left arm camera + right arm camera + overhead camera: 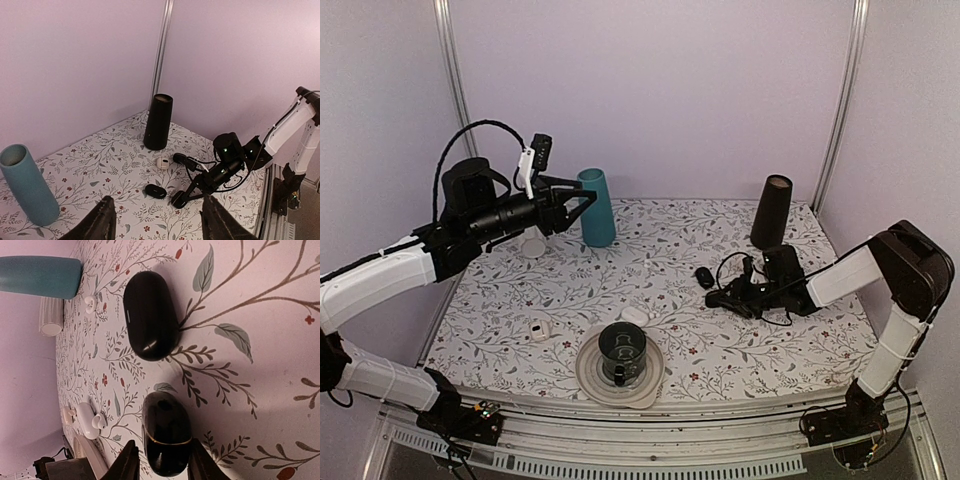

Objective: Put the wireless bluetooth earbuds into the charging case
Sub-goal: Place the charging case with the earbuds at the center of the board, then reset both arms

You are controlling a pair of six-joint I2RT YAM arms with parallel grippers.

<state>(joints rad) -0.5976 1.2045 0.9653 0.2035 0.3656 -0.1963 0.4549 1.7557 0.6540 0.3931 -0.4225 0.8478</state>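
Observation:
Two black oval pods lie on the flowered table. In the right wrist view the glossy pod with a thin gold seam (166,432) sits between my right gripper's fingertips (129,462), which are open around it. The matte pod (150,315) lies just beyond it. From above, my right gripper (721,298) is low on the table, next to the matte pod (704,276). My left gripper (582,204) is open and empty, held high near the teal cup. It also shows in the left wrist view (157,225). No tiny black earbuds show in any view.
A teal cup (597,207) and a black cylinder (772,212) stand at the back. A white cup (532,242) is at the left. A white case (633,315) and a small white piece (539,329) lie near a plate (590,375) holding a dark cup.

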